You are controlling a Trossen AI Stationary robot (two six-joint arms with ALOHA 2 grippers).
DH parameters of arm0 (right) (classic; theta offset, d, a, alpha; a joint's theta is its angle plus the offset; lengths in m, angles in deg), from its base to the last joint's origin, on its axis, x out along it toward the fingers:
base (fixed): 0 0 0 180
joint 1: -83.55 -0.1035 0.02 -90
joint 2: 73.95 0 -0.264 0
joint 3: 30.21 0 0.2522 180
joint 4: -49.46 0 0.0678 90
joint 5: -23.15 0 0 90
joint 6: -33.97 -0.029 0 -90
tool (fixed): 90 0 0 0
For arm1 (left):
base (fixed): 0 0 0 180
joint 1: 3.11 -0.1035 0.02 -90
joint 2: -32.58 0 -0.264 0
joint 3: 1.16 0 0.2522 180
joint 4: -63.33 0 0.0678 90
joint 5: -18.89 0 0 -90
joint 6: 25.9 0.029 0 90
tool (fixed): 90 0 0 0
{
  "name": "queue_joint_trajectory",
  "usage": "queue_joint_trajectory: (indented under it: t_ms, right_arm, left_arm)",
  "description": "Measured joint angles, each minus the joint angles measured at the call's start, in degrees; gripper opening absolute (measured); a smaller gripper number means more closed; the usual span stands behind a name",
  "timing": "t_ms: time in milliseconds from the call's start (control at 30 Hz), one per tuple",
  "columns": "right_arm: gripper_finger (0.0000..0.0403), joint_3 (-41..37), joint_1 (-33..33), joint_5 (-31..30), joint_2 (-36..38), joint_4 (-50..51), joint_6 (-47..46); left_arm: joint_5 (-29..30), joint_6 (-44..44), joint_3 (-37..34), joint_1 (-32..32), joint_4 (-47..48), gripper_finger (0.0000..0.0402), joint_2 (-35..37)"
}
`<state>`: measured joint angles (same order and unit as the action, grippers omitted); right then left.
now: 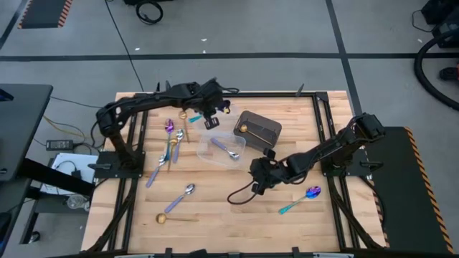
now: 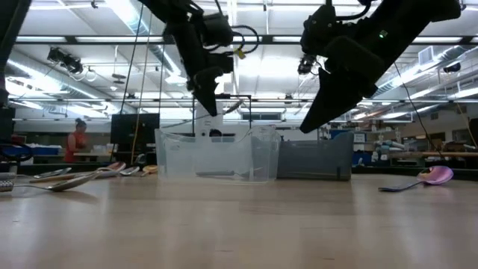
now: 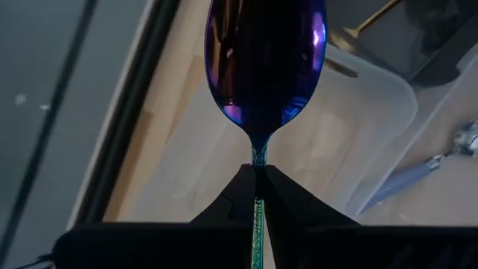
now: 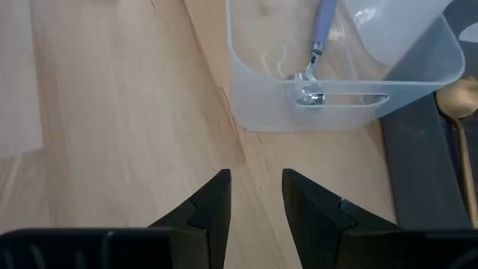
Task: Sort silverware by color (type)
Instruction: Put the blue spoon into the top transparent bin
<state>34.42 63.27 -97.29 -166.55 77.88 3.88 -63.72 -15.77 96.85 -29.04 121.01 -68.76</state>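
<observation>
My left gripper [image 1: 212, 120] hangs above the table's far part, just beyond the clear tub [image 1: 222, 147], and is shut on an iridescent purple-blue spoon [image 3: 265, 60]. My right gripper [image 4: 254, 187] is open and hovers over bare wood on the tub's near right side [image 1: 258, 175]. One lavender-handled spoon [image 4: 320, 33] lies in the tub. A gold spoon [image 1: 244, 129] lies in the dark bin [image 1: 259, 127]. Several spoons lie flat on the table's left half: a purple one [image 1: 170, 127], a gold one [image 1: 183, 115], lavender-handled ones [image 1: 172, 149] and another gold one [image 1: 168, 217]. A purple-teal spoon [image 1: 307, 195] lies at the near right. My left gripper pinches the purple-blue spoon between its two fingers at the neck [image 3: 258, 158], just behind the bowl. The teal handle [image 3: 258, 224] runs back between the fingers, so they lie along the spoon. The bowl sticks out past the fingertips, lifted clear above the table.
The clear tub [image 2: 216, 157] and the dark bin [image 2: 314, 161] stand side by side at the table's middle. A black cable [image 1: 240, 195] loops in the air above the wood from my right arm's wrist. Bare wood lies along the near edge. A person [image 2: 76, 142] stands far off in the room.
</observation>
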Motion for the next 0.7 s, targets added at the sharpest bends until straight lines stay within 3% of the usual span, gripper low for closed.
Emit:
queue_joint_trajectory:
  t_ms: [433, 700]
  right_arm:
    - [0.0130, 0.00, -2.86, -3.46, 0.00, 5.55, -7.21]
    - [0.0130, 0.00, -3.30, -4.63, 0.00, 8.46, -10.30]
  left_arm:
    - [-7.34, 1.04, 1.58, -4.65, -0.47, 0.0024, -5.89]
    - [-8.10, 1.13, 1.58, -4.45, -4.22, 0.0024, -8.10]
